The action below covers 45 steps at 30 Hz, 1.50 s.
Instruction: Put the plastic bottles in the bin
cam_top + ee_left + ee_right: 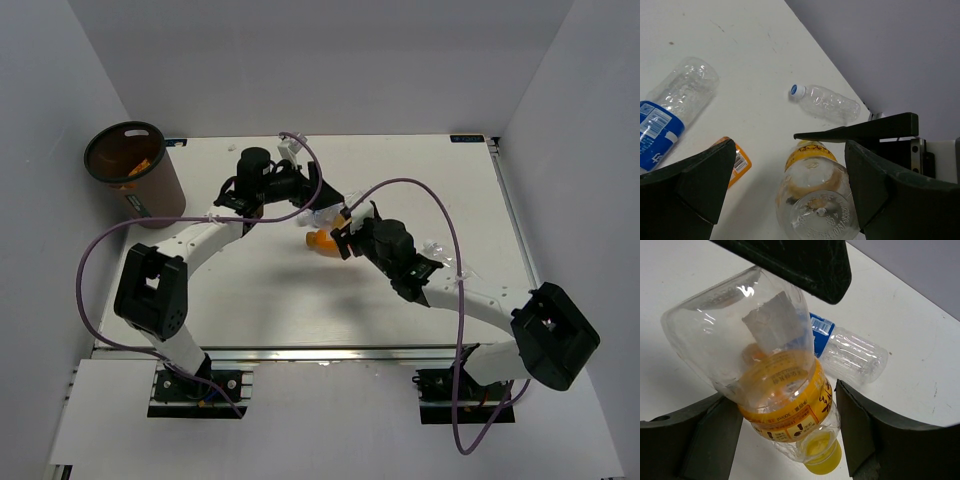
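Note:
A clear bottle with an orange-yellow label and cap (777,390) hangs cap-down between my two grippers. My right gripper (790,400) is shut on its labelled body. My left gripper (790,150) is open around the bottle's base (815,200), with its right finger against the base and a gap on the left. A clear blue-label bottle (667,122) lies on the table beneath and also shows in the right wrist view (850,352). A clear white-capped bottle (825,102) lies farther off. An orange bottle (322,242) lies by the right gripper (345,232). The brown bin (150,190) stands at the far left.
Something orange lies inside the bin (140,165). The left arm (200,240) curves between the bin and the bottles. Grey walls enclose the white table (420,160) on three sides. Purple cables loop over both arms.

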Motion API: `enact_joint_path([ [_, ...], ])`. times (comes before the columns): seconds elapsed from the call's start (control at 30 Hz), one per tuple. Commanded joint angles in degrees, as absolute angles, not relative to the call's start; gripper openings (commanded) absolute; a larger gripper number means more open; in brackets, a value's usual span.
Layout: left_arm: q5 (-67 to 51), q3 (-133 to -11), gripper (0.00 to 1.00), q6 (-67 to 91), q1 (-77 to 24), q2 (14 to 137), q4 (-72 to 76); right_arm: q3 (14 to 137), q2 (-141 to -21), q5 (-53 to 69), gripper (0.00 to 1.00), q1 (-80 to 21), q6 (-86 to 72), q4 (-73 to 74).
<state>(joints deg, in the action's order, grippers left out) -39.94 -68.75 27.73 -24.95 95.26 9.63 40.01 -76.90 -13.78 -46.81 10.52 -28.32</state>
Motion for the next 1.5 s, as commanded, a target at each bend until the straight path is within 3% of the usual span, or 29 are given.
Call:
enact_joint_path([
  [0.0, -46.1, -69.1, 0.98, 30.7, -25.7, 95.3, 12.6, 43.5, -77.2, -15.8, 0.33, -45.6, 10.6, -35.1],
  [0.47, -43.9, -70.3, 0.96, 27.3, -27.6, 95.4, 9.2, 42.3, -75.9, -13.6, 0.37, -42.5, 9.1, -40.6],
  [0.6, -44.6, -70.1, 0.67, 28.1, -27.7, 95.5, 11.0, 42.3, -76.2, -11.2, 0.46, -42.4, 9.7, -40.4],
  [0.63, -44.4, -70.0, 0.47, 28.5, -27.7, 95.2, 11.2, 42.0, -76.2, -10.9, 0.51, -42.4, 9.8, -40.5],
  [0.7, -43.9, -69.9, 0.33, 28.7, -27.7, 94.9, 11.7, 41.6, -76.1, -11.6, 0.60, -42.3, 9.7, -40.1],
  [0.73, -43.8, -69.8, 0.31, 28.9, -27.7, 94.8, 11.8, 41.3, -75.9, -12.6, 0.64, -42.4, 9.8, -39.8],
  [0.77, -43.5, -70.0, 0.30, 29.0, -27.7, 94.6, 11.7, 41.0, -75.4, -13.4, 0.85, -42.4, 9.6, -39.7],
  [0.8, -43.2, -70.2, 0.29, 28.7, -27.6, 94.5, 11.1, 40.0, -75.0, -13.7, 0.89, -42.4, 9.4, -39.8],
  [0.97, -37.9, -72.7, 0.19, 27.9, -26.9, 93.4, 8.5, 36.6, -69.7, -18.7, 0.89, -42.2, 5.9, -39.6],
  [1.13, -36.3, -75.1, 0.10, 30.8, -19.9, 92.2, 9.1, 32.7, -63.8, -25.1, 0.89, -42.3, -2.1, -34.2],
  [1.2, -35.1, -77.0, 0.08, 31.6, -14.5, 91.7, 9.0, 32.3, -61.6, -32.1, 0.89, -42.1, -7.3, -30.1],
  [1.47, -35.3, -84.8, 0.06, 37.8, 11.3, 91.5, 6.0, 28.4, -59.0, -33.9, 0.89, -41.4, -9.4, -29.2],
])
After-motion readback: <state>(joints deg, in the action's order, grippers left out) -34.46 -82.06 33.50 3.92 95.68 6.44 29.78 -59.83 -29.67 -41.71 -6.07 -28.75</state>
